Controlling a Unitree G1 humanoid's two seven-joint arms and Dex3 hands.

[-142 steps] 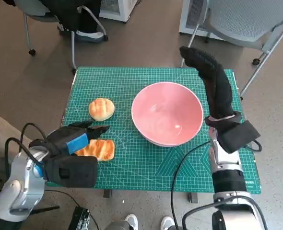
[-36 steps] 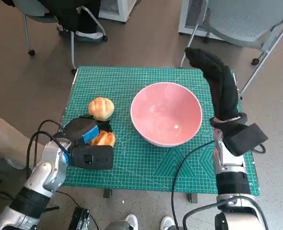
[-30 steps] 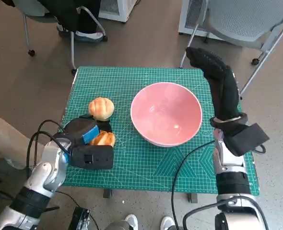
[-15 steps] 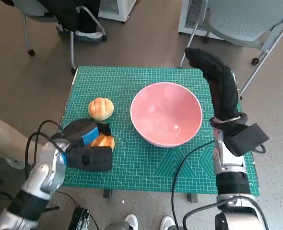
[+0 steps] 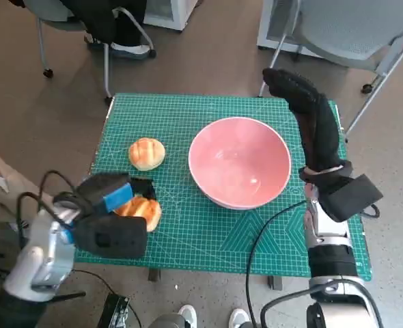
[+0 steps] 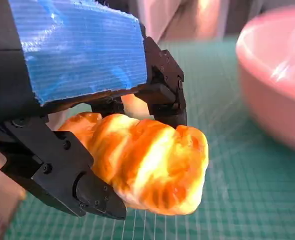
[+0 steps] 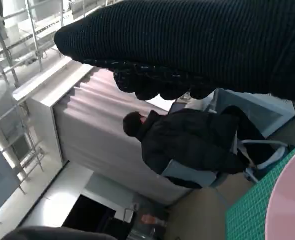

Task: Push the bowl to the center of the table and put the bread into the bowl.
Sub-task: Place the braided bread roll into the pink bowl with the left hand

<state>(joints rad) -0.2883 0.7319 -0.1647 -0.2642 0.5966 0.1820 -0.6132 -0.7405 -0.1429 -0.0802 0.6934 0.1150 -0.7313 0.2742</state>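
Presently the left hand [image 5: 113, 198], black with blue tape across its back, grips a golden-brown glazed bread roll [image 6: 152, 167]. In the left wrist view its black fingers [image 6: 162, 95] close over the top of the roll while a lower part of the hand bears from beneath, so the roll is clamped between them. Whether the roll is clear of the green gridded cutting mat [image 5: 188, 116] covering the desk cannot be told from either view.

Ahead of this hand and off to its inner side sits the large pink round bowl [image 5: 240, 161], empty and upright, roughly mid-desk. Judged from its position, the push is done or nearly so, and the grip on the roll serves the transfer into the bowl. A second, rounder bread bun [image 5: 147, 152] lies just beyond the left hand, apart from it and untouched.

The right hand [image 5: 304, 102], in a black knitted glove, is raised beyond the bowl's far-right rim with its forearm running alongside the bowl. It holds nothing; its fingers look extended, though the right wrist view shows them only in part. The hand is well above the rim; it is not steadying or stopping the bowl.

A person in dark clothing [image 7: 197, 145] sits in the background.
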